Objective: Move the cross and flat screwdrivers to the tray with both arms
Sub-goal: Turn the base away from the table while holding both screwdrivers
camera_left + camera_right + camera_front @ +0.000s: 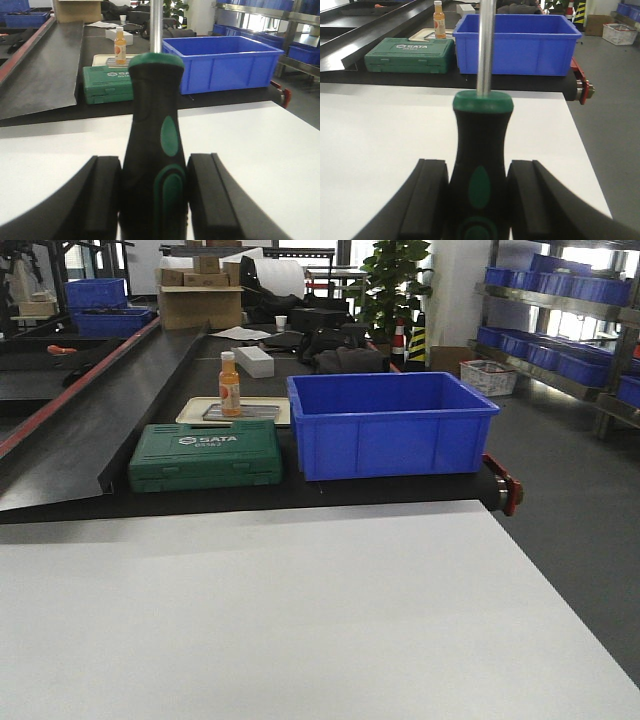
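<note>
My left gripper (155,161) is shut on the black-and-green handle of a screwdriver (152,115); its steel shaft points up and out of the frame, so the tip is hidden. My right gripper (479,164) is shut on a like screwdriver (481,135), tip also out of view. I cannot tell which is cross and which is flat. Both are held over the white table (300,620). The beige tray (195,412) lies on the black bench beyond, with an orange bottle (229,385) on it. Neither gripper shows in the front view.
A green SATA tool case (206,454) sits in front of the tray. A large blue bin (388,425) stands to its right. A raised black ramp (90,430) runs along the left. A red clamp (509,487) sticks out at the bench's right end.
</note>
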{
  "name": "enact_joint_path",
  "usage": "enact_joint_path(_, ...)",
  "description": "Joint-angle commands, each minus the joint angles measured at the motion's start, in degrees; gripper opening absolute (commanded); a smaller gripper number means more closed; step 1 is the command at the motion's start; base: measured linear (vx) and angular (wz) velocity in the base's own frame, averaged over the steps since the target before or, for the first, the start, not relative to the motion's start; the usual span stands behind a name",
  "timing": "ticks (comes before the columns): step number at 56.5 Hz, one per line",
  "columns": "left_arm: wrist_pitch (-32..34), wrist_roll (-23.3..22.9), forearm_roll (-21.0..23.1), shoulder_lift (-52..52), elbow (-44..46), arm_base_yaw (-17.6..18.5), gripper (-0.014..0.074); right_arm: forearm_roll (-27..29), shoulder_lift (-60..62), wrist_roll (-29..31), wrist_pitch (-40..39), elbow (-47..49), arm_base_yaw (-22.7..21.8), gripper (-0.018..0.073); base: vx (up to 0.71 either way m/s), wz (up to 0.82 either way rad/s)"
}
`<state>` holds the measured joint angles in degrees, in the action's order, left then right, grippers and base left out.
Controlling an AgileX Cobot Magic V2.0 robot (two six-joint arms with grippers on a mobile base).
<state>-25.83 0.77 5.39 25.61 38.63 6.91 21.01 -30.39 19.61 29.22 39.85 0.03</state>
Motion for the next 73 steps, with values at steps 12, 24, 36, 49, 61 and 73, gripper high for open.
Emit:
enact_joint_path(12, 5.4, 0.0, 0.5, 0.3, 1.7, 0.0, -0.0006, 0.8, -0.2, 0.3, -5.1, 1.8, -0.1, -0.0008, -0.29, -0.27)
enact_joint_path(24, 5.4, 0.0, 0.5, 0.3, 1.7, 0.0, -0.0006, 0.8, -0.2, 0.3, -5.1, 1.8, -0.1, -0.0008, -0.27, -0.34)
enact_joint_path(36, 5.4, 0.0, 0.5, 0.3, 1.7, 0.0, -0.0006, 0.8, -0.2, 0.3, -5.1, 1.8, -0.1, -0.0008, -0.24, -0.42)
enact_joint_path(49, 5.4, 0.0, 0.5, 0.3, 1.7, 0.0, -0.0006, 0.8, -0.2, 0.3, -5.1, 1.8, -0.1, -0.0008, -0.18, -0.54)
enact_joint_path(61, 5.4, 0.0, 0.5, 0.3, 1.7, 0.0, -0.0006, 0.8, -0.2, 0.3, -5.1, 1.8, -0.1, -0.0008, -0.12, -0.62)
enact_joint_path(73, 5.4, 0.0, 0.5, 0.3, 1.7, 0.0, -0.0006, 0.8, -0.2, 0.3, -5.1, 1.8, -0.1, -0.0008, -0.03, -0.71)
